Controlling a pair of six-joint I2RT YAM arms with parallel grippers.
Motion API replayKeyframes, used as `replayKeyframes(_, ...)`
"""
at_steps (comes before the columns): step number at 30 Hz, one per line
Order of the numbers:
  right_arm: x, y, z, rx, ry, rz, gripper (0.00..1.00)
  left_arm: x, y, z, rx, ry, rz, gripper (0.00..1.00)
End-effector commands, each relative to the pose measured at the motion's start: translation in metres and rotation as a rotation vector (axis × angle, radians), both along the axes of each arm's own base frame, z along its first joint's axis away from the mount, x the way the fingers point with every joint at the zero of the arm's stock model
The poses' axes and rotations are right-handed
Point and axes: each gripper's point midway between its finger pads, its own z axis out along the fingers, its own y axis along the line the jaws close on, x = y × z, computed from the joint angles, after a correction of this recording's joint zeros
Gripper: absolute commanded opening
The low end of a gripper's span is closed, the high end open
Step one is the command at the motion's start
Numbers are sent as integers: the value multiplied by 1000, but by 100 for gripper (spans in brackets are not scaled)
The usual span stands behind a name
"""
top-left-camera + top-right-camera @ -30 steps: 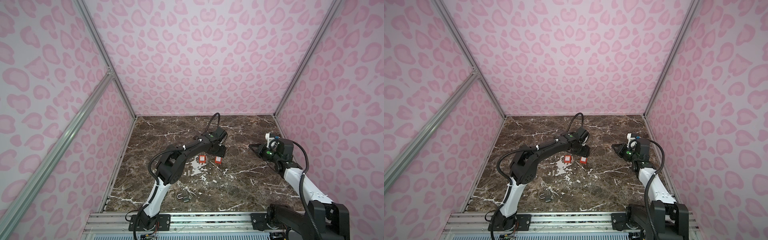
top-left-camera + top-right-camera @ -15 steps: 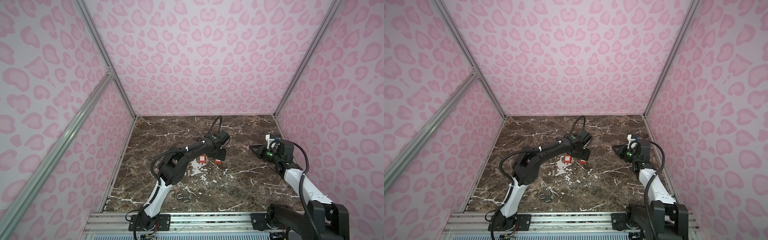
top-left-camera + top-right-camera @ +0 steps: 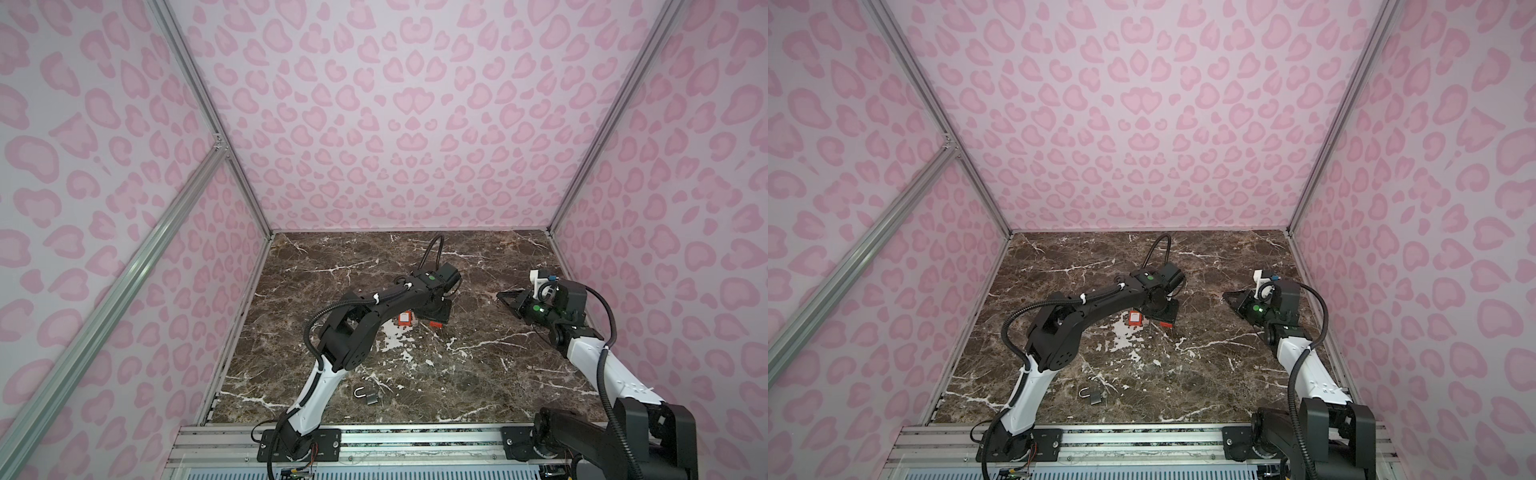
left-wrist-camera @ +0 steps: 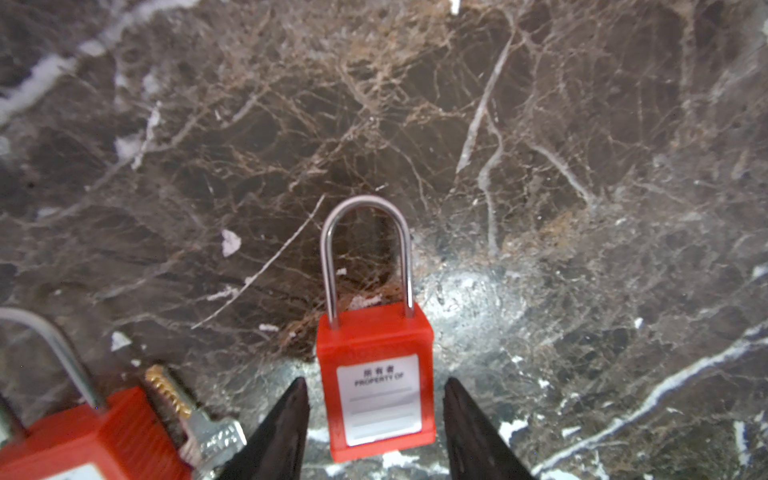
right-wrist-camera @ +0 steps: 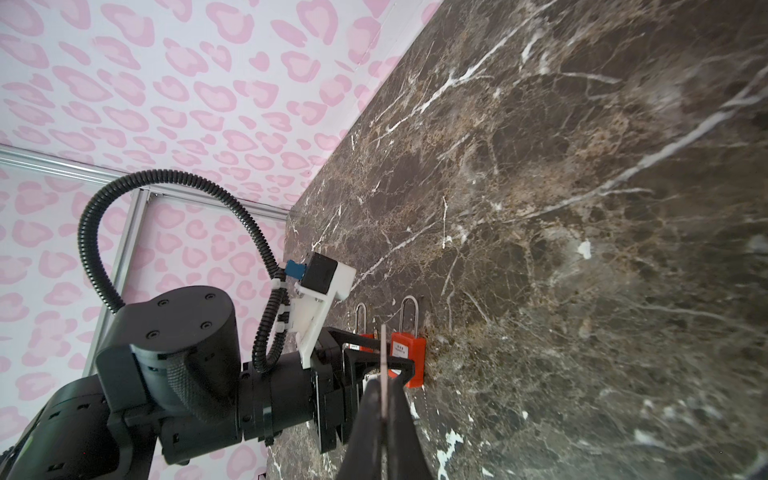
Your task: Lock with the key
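Closing on the red padlock [image 4: 374, 345]
Left gripper [image 4: 376, 380] has moved over it on the marble [image 4: 540, 166], jaws narrowing, grasp imminent; right gripper [image 5: 384, 386] pinches what seems the key [image 5: 383, 353].

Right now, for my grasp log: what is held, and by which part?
Right gripper pinches the key by one end, the rest protruding. Left gripper only straddles the red padlock, gaps either side.
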Motion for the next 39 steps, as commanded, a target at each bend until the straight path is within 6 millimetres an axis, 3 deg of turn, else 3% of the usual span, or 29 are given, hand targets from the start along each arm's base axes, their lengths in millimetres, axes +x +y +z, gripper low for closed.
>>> replayKeyframes(1,0,0,0,-4,-15,12,0,-1,3,-4,24,7,22,51)
replayKeyframes(9,0,-1,-1,-3,-14,13,0,-3,7,-5,34,18,48,45)
replayKeyframes(27,2,2,-1,14,-14,29,0,-5,23,-1,87,22,136,46)
replayKeyframes(39,2,3,-1,30,-10,36,0,-3,20,-1,67,19,177,47)
